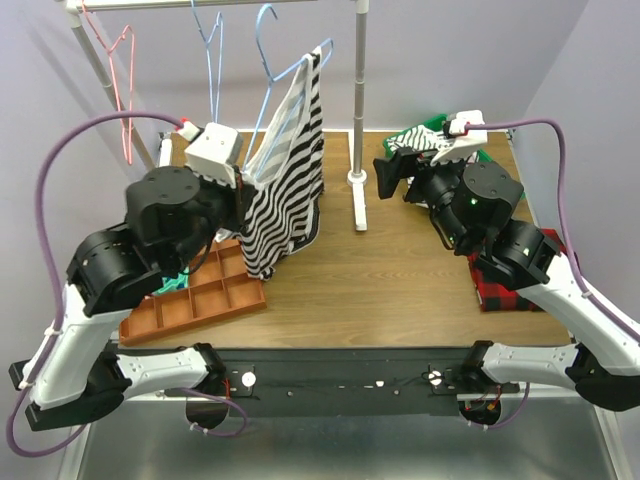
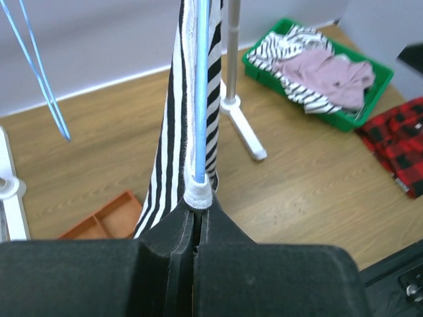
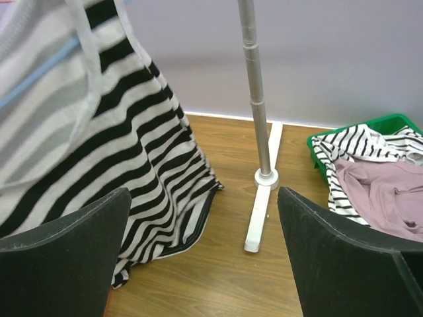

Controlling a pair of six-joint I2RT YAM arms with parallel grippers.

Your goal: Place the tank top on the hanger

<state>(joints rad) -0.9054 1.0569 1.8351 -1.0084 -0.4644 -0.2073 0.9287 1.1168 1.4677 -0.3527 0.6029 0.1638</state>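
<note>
the left gripper (image 2: 198, 210) is pinched tight on the blue hanger (image 2: 201, 92) and the striped tank top (image 2: 168, 178). the top hangs from the hanger, its bottom touching the table (image 1: 400, 270). past the white pole (image 1: 360, 110), the right gripper (image 3: 205, 244) is spread wide.

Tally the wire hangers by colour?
Light-blue: 2, a bare hanger and the hanger inside the tank top
Pink-red hanger: 1
Total: 3
</note>
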